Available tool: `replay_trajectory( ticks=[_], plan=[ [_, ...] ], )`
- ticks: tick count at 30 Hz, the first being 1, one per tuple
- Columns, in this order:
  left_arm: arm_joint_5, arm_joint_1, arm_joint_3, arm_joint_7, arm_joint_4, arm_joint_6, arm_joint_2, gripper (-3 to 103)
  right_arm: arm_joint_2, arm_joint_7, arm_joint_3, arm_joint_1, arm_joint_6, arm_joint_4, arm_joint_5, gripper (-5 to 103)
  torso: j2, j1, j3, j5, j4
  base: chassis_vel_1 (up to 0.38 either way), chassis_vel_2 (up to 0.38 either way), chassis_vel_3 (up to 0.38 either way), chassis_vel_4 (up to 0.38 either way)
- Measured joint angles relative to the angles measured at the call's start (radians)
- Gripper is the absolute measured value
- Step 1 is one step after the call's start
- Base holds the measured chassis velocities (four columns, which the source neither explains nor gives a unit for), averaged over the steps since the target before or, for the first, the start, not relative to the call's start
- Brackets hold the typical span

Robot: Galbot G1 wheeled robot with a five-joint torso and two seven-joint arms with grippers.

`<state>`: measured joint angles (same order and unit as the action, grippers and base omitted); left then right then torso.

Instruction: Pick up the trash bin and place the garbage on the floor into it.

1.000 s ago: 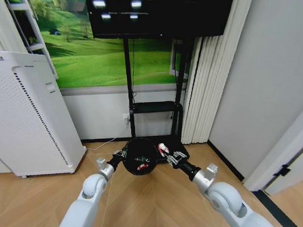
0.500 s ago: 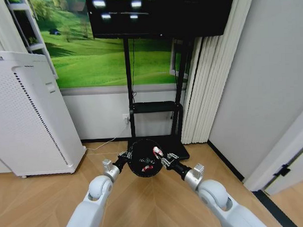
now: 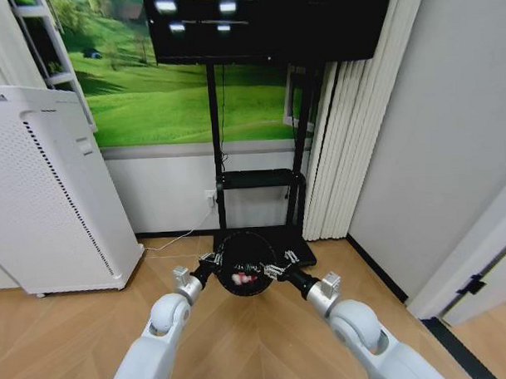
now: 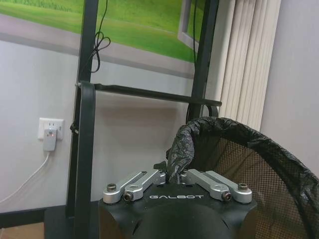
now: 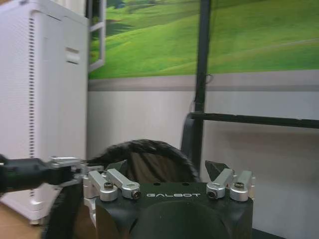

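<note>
Black mesh trash bin (image 3: pixel 246 263) holds red-and-white litter (image 3: pixel 239 278).

Black mesh trash bin (image 3: pixel 246 263) held upright, red-and-white garbage (image 3: pixel 239 278) inside

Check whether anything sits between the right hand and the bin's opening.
Nothing visible does. The right hand is at the rim of the trash bin, open, while the left hand grips the opposite rim. Red-and-white garbage lies inside.
</note>
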<state>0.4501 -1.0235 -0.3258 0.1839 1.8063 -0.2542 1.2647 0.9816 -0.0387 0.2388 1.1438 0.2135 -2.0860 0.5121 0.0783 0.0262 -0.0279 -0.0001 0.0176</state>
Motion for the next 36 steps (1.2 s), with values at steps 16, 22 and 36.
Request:
replay_trajectory(
  ticks=[16, 22, 36],
  plan=[
    [0.006, -0.078, -0.067, 0.0, 0.114, -0.004, -0.049, 7, 0.191, 0.322, 0.17, 0.005, 0.007, 0.27, -0.126, 100, 0.0, 0.0, 0.0, 0.0001, 0.0001, 0.0, 0.0, 0.0, 0.0],
    [0.008, -0.113, -0.101, 0.004, 0.145, -0.004, -0.067, 7, 0.214, 0.281, 0.179, 0.019, -0.015, 0.315, -0.153, 100, 0.0, 0.0, 0.0, 0.0, -0.0002, 0.0, 0.0, 0.0, 0.0],
    [0.017, -0.106, -0.11, 0.009, 0.144, -0.004, -0.072, 7, 0.21, 0.256, 0.171, 0.035, -0.005, 0.269, -0.151, 100, 0.0, 0.0, 0.0, 0.0, 0.0001, 0.01, -0.011, -0.009, 0.01]
  ],
)
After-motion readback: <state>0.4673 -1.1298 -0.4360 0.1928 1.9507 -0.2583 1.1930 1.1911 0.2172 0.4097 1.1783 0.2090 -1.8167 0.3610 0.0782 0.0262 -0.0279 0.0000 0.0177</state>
